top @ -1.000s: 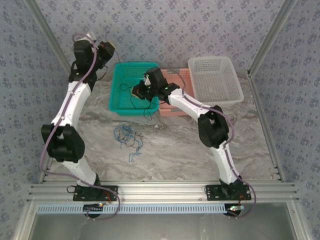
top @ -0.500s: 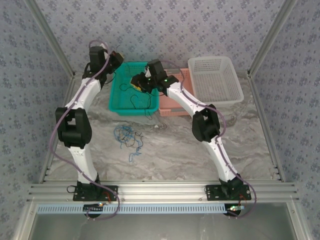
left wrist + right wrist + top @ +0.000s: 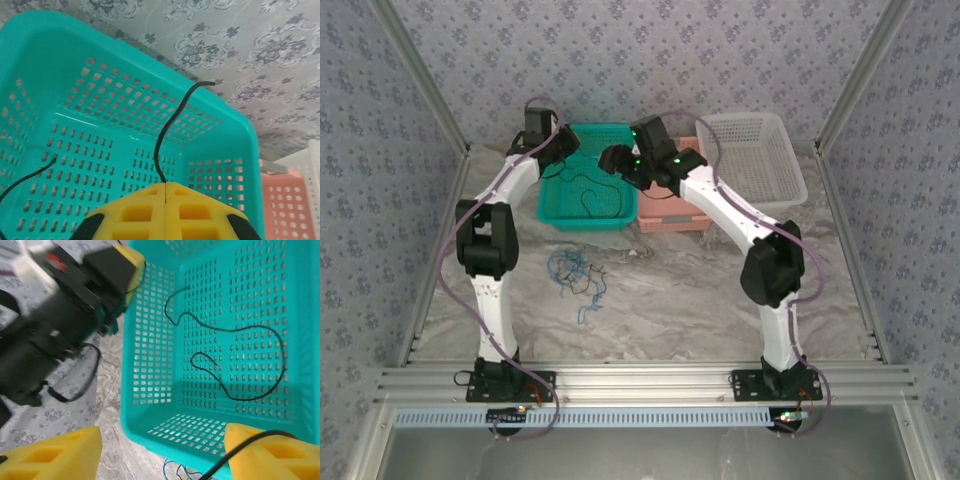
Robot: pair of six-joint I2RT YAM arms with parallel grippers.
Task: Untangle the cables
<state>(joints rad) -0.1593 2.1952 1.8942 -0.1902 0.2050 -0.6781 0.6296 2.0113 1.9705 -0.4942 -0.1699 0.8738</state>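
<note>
Left hand (image 3: 165, 187) clamped shut on a black cable (image 3: 162, 135) over the teal basket (image 3: 125, 60). Right hand (image 3: 165, 445) wide open above its near rim. Top view adds the blue-black tangle (image 3: 575, 272) on the tabletop (image 3: 720, 300), near of the basket.

This is a robotics lab test cell, not a lived-in room. A left arm (image 3: 492, 300) and a right arm (image 3: 720, 205), both white and black, are bolted to an aluminium rail (image 3: 640, 380) at the near edge of a marble-look table (image 3: 670, 300). Aluminium posts (image 3: 423, 80) frame the space, patterned backdrop sheets (image 3: 620, 60) close it in, and plastic baskets (image 3: 750, 160) stand at the back.
</note>
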